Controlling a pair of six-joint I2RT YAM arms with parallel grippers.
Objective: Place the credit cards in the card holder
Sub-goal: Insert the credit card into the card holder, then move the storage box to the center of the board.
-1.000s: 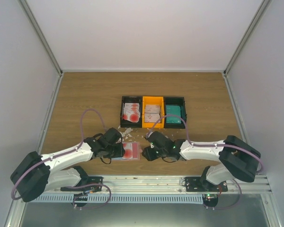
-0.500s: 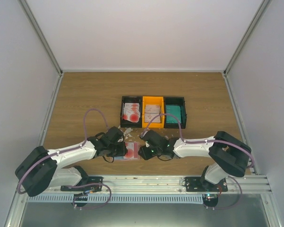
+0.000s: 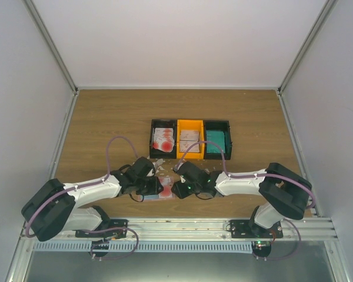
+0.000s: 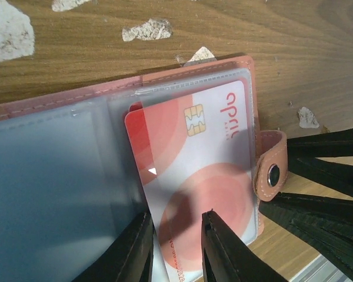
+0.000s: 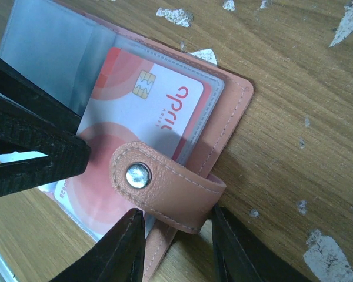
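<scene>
The pink wallet (image 4: 194, 67) lies open on the table (image 4: 294, 35), near its front edge and hemmed in by both claws. A red-printed card (image 4: 194, 164) sits part-way in a clear sleeve (image 4: 47, 176), its near end jutting out. The left claw (image 4: 176, 220) straddles that end with its jaws narrowly apart; I cannot tell if it grips. The right claw (image 5: 173, 220) pinches the snap strap (image 5: 165, 182). White scraps (image 4: 147, 28) dot the wood beyond.

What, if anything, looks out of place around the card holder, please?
The red-print card sits askew, only partly inside the card holder. White flakes litter the wood beside it, like chipped debris.
</scene>
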